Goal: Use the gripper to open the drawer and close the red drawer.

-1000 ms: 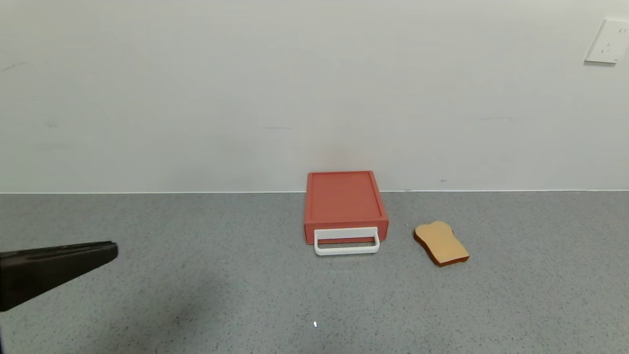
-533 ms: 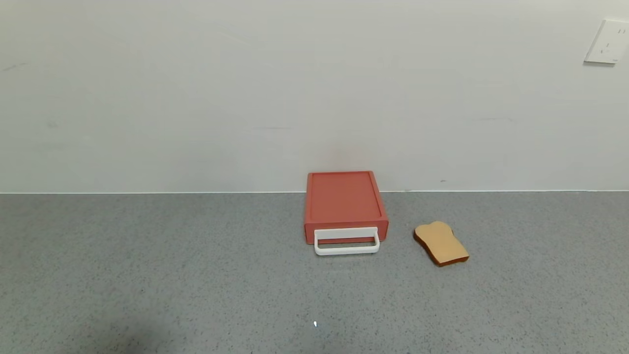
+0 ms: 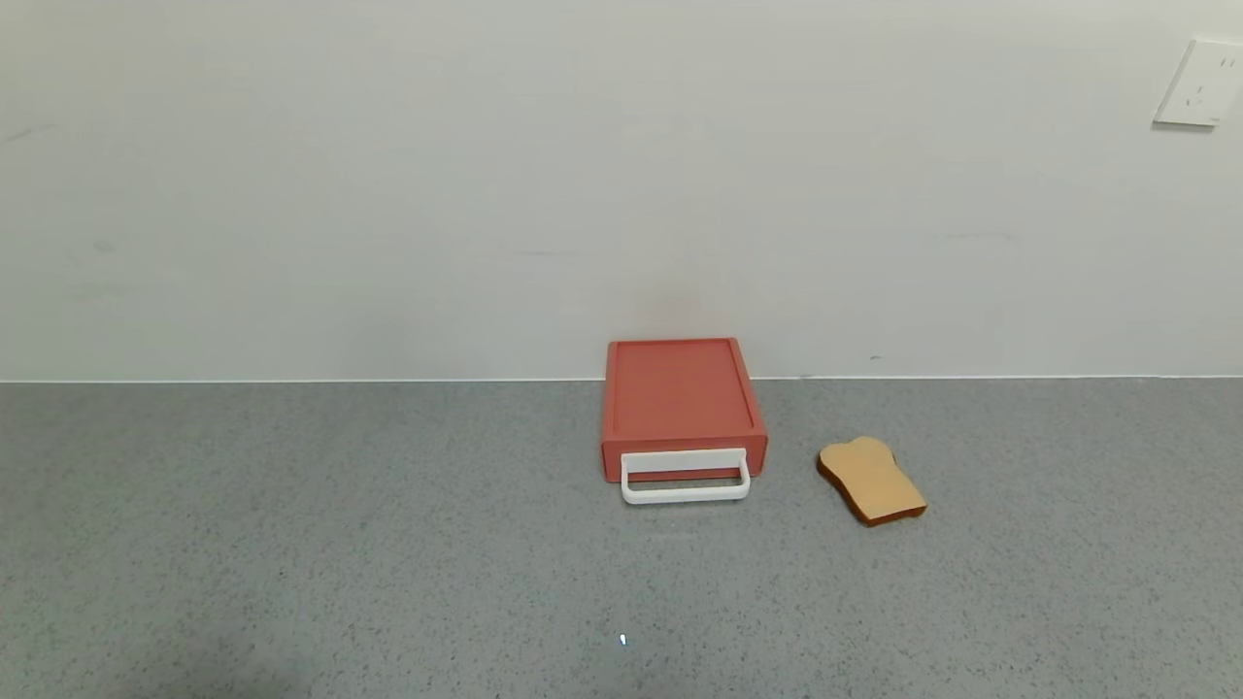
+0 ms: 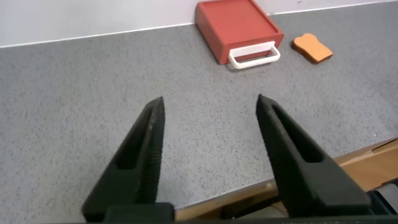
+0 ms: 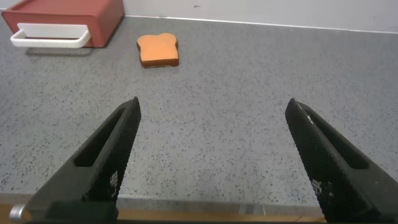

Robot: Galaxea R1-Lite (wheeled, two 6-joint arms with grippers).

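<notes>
The coral-red drawer (image 3: 680, 400) sits shut against the back wall on the grey counter, its white loop handle (image 3: 686, 478) facing me. It also shows in the left wrist view (image 4: 235, 26) and the right wrist view (image 5: 68, 15). Neither gripper shows in the head view. My left gripper (image 4: 210, 102) is open and empty, near the counter's front edge, far from the drawer. My right gripper (image 5: 214, 106) is open and empty, also back at the front edge.
A tan toast slice (image 3: 872, 481) lies right of the drawer; it also shows in the left wrist view (image 4: 313, 47) and the right wrist view (image 5: 158, 50). A white wall socket (image 3: 1198, 83) is at the upper right. The counter's wooden front edge (image 4: 367, 158) is below the grippers.
My left gripper, seen at the head view's left edge a second ago, has withdrawn out of that view. The drawer and toast have not moved.
</notes>
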